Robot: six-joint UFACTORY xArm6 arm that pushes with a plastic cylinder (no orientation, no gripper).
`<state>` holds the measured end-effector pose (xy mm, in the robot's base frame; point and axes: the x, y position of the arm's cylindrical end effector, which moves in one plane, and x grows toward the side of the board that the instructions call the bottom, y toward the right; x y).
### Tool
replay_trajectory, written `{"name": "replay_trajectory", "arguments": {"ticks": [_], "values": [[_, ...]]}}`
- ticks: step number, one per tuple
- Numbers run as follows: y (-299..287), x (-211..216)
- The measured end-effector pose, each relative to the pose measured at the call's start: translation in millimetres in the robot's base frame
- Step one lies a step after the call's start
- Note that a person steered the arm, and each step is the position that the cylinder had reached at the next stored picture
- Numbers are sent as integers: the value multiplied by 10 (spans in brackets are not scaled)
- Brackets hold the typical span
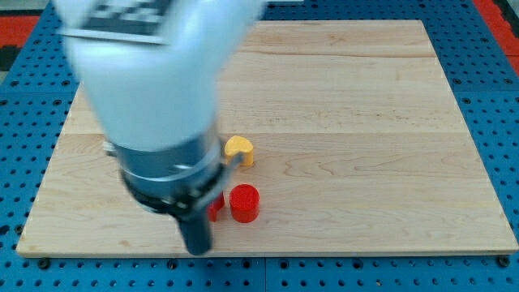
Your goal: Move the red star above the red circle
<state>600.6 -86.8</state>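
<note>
The red circle [244, 203] is a short red cylinder on the wooden board, low and left of the middle. A second red block [216, 205], most likely the red star, sits right beside it on the view's left and is mostly hidden behind my rod. My tip [198, 248] is at the end of the dark rod, just below and left of that red block, near the board's bottom edge. The big blurred arm body covers the view's upper left.
A yellow block [239, 149] with a rounded top lies just above the red blocks, partly behind the arm. The wooden board [365, 122] rests on a blue perforated table [495, 97].
</note>
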Motion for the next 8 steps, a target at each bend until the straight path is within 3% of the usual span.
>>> {"name": "replay_trajectory", "arguments": {"ticks": [1, 4, 5, 6, 7, 8], "values": [[0, -593], [-53, -884], [-142, -1182], [188, -1173], [13, -990], [417, -945]]}}
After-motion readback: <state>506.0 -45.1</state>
